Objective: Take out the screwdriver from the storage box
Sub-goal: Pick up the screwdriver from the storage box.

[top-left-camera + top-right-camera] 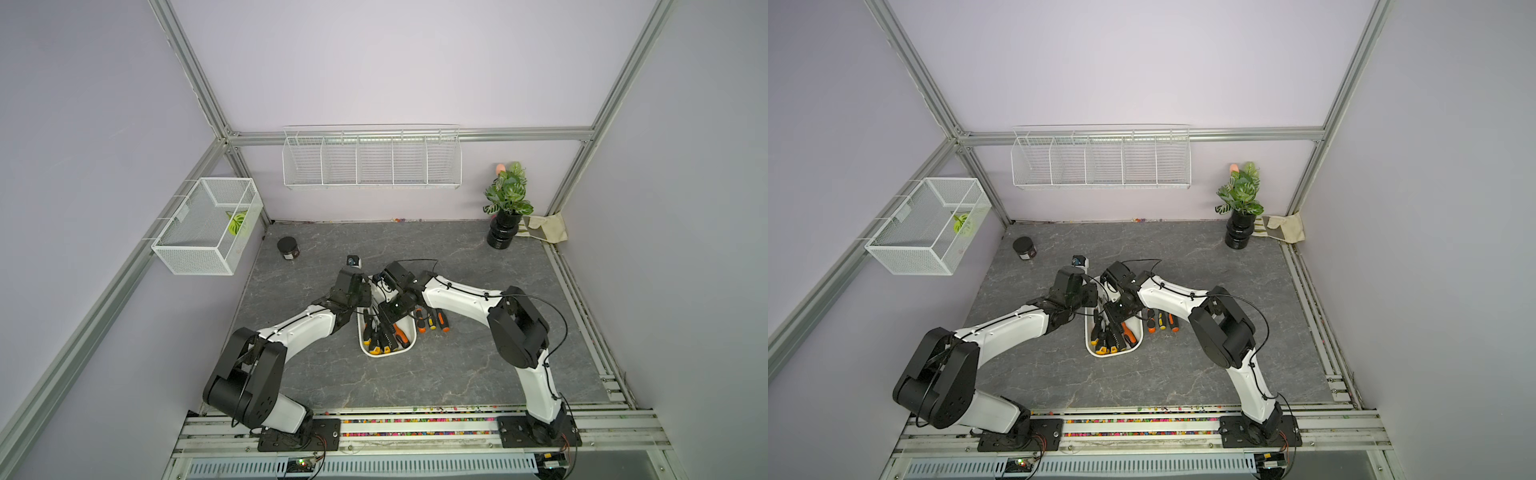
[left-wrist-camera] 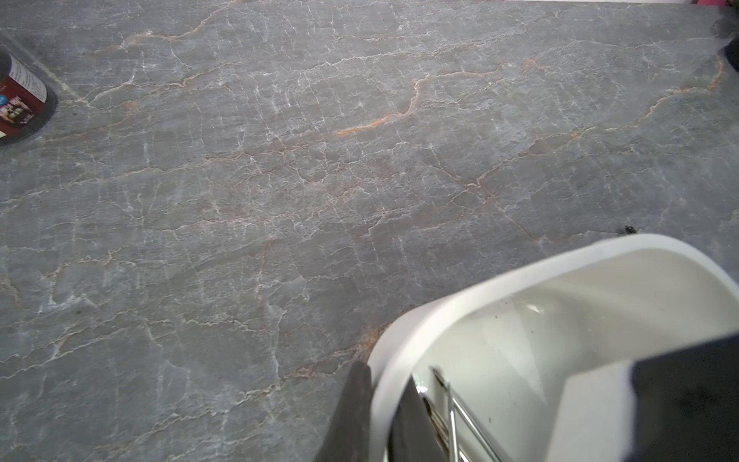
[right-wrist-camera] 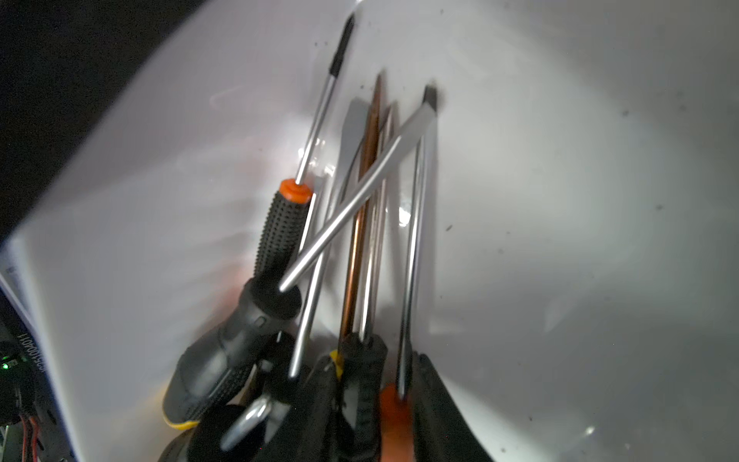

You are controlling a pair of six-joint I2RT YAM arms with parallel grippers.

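Nearest the lens in both top views: two white-and-black jointed robot arms, the left arm (image 1: 299, 326) and the right arm (image 1: 457, 297), bolted to the front rail and bent inward to meet mid-table. Beneath them, a grey marble-patterned tabletop (image 1: 415, 378). On the back wall, a long white wire rack (image 1: 372, 160) with dividers. On the left wall, a white wire-mesh basket (image 1: 208, 226) with a green leaf (image 1: 237, 222) inside. In the far right corner, a green potted plant (image 1: 508, 195) in a black pot. At the table's middle, the shallow white plastic storage box (image 1: 387, 354) with rounded corners, holding a heap of black-, orange- and yellow-handled screwdrivers (image 1: 382, 336). On the box's wall near its far left corner, the left gripper (image 2: 386, 374), pressed together on the plastic, one dark finger outside and one inside. Down inside the box, the right gripper (image 3: 372, 360), jaws partly apart on either side of a black handle with a yellow collar and an orange handle; whether pressing on them, impossible to tell. Just beside the box on its right, three loose screwdrivers (image 1: 432, 320) flat on the table, two orange-and-black and the middle one yellow-and-black. Far left, a small dark round jar (image 1: 288, 248).
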